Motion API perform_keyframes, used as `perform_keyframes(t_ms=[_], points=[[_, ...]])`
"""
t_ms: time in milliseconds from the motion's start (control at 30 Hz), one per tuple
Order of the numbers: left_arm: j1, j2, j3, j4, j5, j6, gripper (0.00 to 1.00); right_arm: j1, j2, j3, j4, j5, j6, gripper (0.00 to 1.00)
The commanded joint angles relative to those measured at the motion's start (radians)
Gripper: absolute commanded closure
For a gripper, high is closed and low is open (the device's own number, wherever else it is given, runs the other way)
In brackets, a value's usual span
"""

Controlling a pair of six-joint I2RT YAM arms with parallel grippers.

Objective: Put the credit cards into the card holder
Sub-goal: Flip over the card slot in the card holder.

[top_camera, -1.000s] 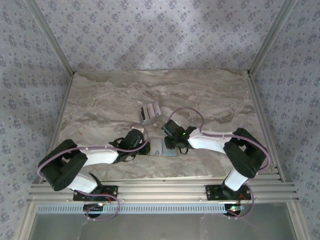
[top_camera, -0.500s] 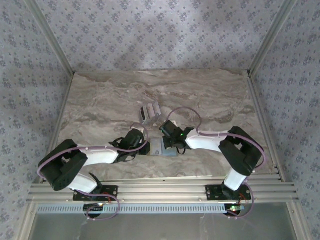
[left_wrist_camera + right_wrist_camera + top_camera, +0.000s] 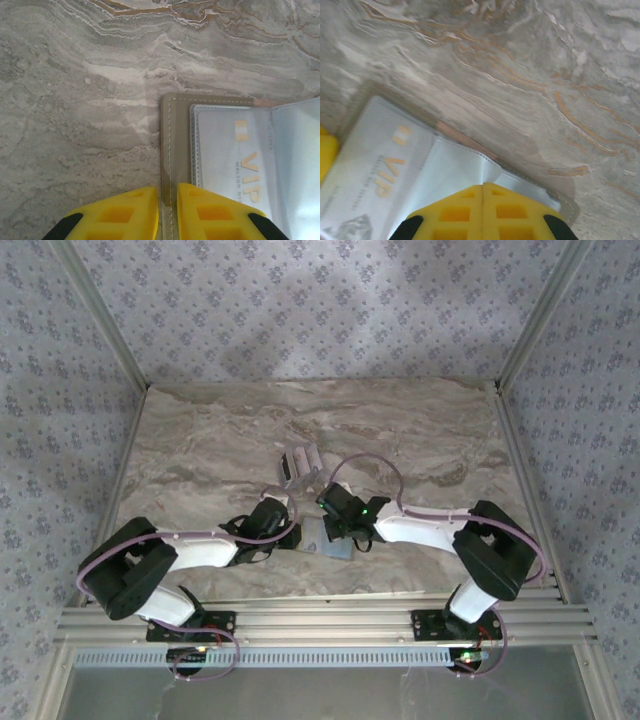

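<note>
Spreading beneath everything, the grey-beige marbled tabletop (image 3: 220,440) carries two white-and-black arms. The left arm (image 3: 200,552) and the right arm (image 3: 425,527) reach inward so that their jaws face each other from opposite sides of one thing.

Between the two sets of jaws lies the flat, matte grey-tan card holder (image 3: 325,538) (image 3: 175,130), with clear plastic pockets facing up. The left jaws are slightly open at its stitched edge. Their yellow fingers (image 3: 130,212) stand one on either side of that edge, with only the tan strip showing in the narrow slot between them.

The right jaws are pressed fully together, with no gap between their yellow fingers (image 3: 455,207). They pinch a clear plastic leaf (image 3: 462,160) of the card holder, which rises to a peak right at their tips.

Just beside the left jaws, on the side towards the right jaws, a pale silver-white card with gold "VIP" lettering (image 3: 240,160) (image 3: 375,172) sits under the plastic inside the card holder.

The loose credit cards (image 3: 300,462), a small cluster of pale silver-white cards with a dark one among them, lie on the tabletop beyond both sets of jaws. They are apart from the card holder and touched by neither.
</note>
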State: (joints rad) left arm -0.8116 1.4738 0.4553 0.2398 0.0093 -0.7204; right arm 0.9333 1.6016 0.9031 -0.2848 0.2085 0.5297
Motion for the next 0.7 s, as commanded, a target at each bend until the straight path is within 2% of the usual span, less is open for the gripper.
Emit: perform_keyframes(t_ms=[0,167,267,367,433,667], points=[[-0.011,0.094,-0.029,-0.004,0.049,-0.015,0.81,0.007,-0.012,0.035,-0.008,-0.045,-0.013,1.0],[-0.019,0.089,-0.031,0.002,0.05,-0.023,0.81,0.004,0.049,0.077,0.036,-0.115,0.002,1.0],[-0.025,0.091,-0.033,0.009,0.049,-0.029,0.81,-0.005,0.088,0.094,0.09,-0.199,-0.001,1.0],[-0.025,0.091,-0.037,0.011,0.049,-0.031,0.81,-0.022,0.112,0.091,0.155,-0.286,0.017,0.94],[-0.025,0.082,-0.042,0.007,0.043,-0.031,0.81,-0.034,0.112,0.079,0.193,-0.331,0.026,0.85],[-0.019,0.019,-0.059,-0.018,0.041,-0.023,0.78,-0.066,0.061,0.026,0.278,-0.446,0.036,0.66]])
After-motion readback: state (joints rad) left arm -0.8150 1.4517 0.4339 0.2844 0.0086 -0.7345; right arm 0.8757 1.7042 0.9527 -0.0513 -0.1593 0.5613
